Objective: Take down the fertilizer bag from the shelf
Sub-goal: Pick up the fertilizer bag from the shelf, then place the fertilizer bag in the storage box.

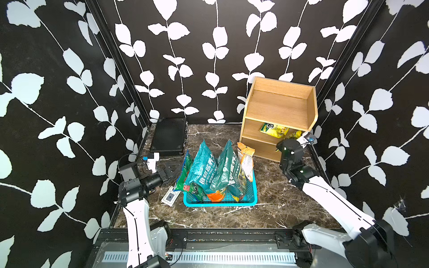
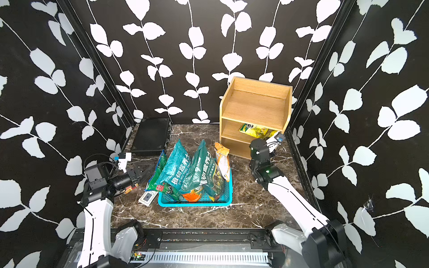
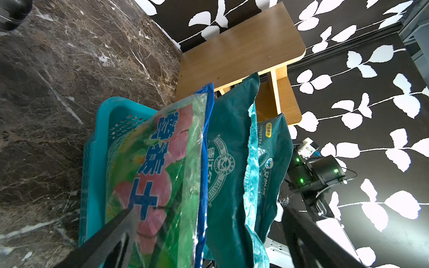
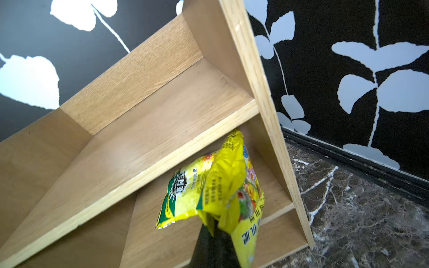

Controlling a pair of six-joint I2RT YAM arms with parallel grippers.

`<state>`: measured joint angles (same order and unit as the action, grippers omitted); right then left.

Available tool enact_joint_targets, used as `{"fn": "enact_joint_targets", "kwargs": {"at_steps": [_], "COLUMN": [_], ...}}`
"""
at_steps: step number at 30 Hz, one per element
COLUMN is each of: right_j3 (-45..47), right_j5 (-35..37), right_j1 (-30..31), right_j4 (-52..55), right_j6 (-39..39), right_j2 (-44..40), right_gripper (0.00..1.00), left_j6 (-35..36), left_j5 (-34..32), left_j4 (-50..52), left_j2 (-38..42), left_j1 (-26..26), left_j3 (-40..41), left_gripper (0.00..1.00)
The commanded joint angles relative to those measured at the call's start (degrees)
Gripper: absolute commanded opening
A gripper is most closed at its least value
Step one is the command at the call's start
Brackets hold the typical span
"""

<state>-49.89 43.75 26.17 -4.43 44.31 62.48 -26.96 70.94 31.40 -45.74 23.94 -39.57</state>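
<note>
The light-brown wooden shelf [image 1: 278, 109] [image 2: 254, 106] stands at the back right on the marble table. A yellow and green fertilizer bag [image 1: 274, 130] [image 2: 254, 130] sits in its middle tier. In the right wrist view the bag [image 4: 209, 190] is crumpled at the front of that tier of the shelf [image 4: 144, 139]. My right gripper [image 4: 214, 228] is shut on the bag's near edge. In both top views the wrist hides the jaws. My left gripper [image 1: 170, 172] [image 3: 209, 215] is open, beside the left of the basket, holding nothing.
A blue perforated basket [image 1: 220, 202] [image 3: 92, 148] in the middle of the table holds several upright teal, green and orange bags. A black case [image 1: 169, 137] lies at the back left. A small white card [image 1: 170, 197] lies left of the basket.
</note>
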Motion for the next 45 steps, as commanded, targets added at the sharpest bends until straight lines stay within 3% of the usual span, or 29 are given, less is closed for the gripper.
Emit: {"fn": "enact_joint_targets", "kwargs": {"at_steps": [1,5,13,18,25,31,40,45], "right_j3": [1.61,4.41,6.48,6.57,4.14,3.23,6.12,7.34], "right_j5": [1.02,1.21,-7.58,-17.73,-42.16,-57.15,-70.17,-77.13], "right_j1": [2.93,7.36,13.34,15.29,17.63,17.95,18.04,18.04], "right_j4": [-0.24,0.92,8.37,11.28,11.27,12.1,13.22,12.06], "right_j6": [-1.45,-2.89,-3.32,-4.86,-13.53,-21.07,-28.24,-29.26], "right_j2": [-5.27,-11.79,-20.77,-21.9,-22.49,-23.32,-31.15,-30.85], "right_gripper": [0.0,0.0,0.0,0.0,0.0,0.0,0.0,0.0], "left_j6": [0.6,0.65,0.61,0.67,0.65,0.63,0.52,0.57], "left_j5": [1.17,1.12,1.05,0.98,0.96,0.88,0.77,0.79], "left_j4": [-0.37,-0.37,-0.31,-0.33,-0.29,-0.37,-0.37,-0.37], "left_j2": [0.16,0.21,0.21,0.24,0.23,0.29,0.19,0.2], "left_j1": [0.47,0.44,0.46,0.46,0.48,0.47,0.47,0.44], "left_j3": [0.28,0.28,0.28,0.28,0.23,0.3,0.29,0.37], "left_gripper": [0.99,0.99,0.99,0.99,0.99,0.99,0.99,0.99]}}
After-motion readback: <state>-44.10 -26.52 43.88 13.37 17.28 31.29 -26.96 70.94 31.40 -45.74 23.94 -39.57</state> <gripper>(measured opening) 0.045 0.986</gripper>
